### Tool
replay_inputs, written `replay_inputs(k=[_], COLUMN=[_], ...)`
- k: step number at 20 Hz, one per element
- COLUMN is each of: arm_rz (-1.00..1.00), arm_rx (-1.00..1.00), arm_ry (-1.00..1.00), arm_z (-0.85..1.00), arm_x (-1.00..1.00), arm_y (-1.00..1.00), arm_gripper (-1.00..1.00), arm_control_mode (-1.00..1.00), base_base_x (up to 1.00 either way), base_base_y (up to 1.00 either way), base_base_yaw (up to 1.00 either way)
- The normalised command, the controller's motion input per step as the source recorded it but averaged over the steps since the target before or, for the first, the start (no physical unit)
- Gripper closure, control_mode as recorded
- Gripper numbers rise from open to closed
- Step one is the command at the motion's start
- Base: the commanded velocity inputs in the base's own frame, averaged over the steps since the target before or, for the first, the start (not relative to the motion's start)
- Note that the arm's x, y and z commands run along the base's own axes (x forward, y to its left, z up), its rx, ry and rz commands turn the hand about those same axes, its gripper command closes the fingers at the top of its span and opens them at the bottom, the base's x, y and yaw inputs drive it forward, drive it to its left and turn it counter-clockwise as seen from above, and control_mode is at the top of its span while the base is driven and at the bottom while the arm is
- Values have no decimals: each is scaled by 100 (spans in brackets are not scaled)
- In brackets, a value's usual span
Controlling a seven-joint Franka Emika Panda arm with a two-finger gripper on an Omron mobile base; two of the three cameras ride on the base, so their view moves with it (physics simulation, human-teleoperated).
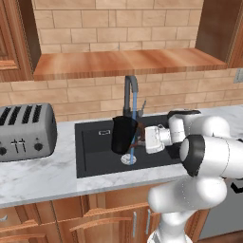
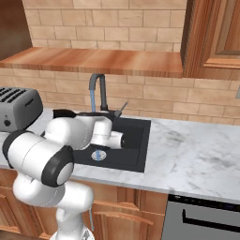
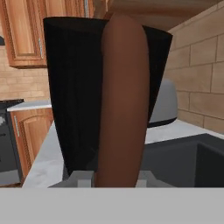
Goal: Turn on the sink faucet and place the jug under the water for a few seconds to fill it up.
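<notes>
The matte black jug (image 1: pixel 122 135) hangs over the black sink (image 1: pixel 95 156), slightly tilted, its brown handle (image 3: pixel 122 100) facing my hand. My gripper (image 1: pixel 139 138) is shut on that handle, and close up the gripper (image 3: pixel 113 177) has a fingertip on each side of it. The dark-grey faucet (image 1: pixel 130 94) arches over the jug, and blue water (image 1: pixel 134 108) falls from it. The stream meets the jug's right rim, shows again below it and reaches the silver drain (image 1: pixel 128 160). I cannot tell whether water enters the jug. From the right, the faucet (image 2: pixel 98 89), water (image 2: pixel 93 101) and sink (image 2: pixel 137 140) show; my arm hides the jug.
A silver four-slot toaster (image 1: pixel 26 130) stands on the marble counter (image 1: pixel 42 178) left of the sink. A wooden shelf (image 1: pixel 128 61) runs above the faucet against the brick wall. Wide counter (image 2: pixel 197 154) lies right of the basin.
</notes>
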Motion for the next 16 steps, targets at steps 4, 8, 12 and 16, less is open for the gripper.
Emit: replay_inputs(k=[4, 8, 12, 16], arm_rz=[-4, -1, 0, 0], arm_rx=[0, -1, 0, 0], arm_ry=[0, 0, 1, 5], arm_z=[-9, 0, -15, -23], arm_x=[0, 0, 7, 3], arm_y=[-13, -6, -12, -27], arm_gripper=[100, 100, 100, 100], arm_control_mode=[-100, -100, -100, -100], base_base_x=[0, 0, 0, 0], base_base_y=[0, 0, 0, 0], base_base_yaw=[0, 0, 0, 0])
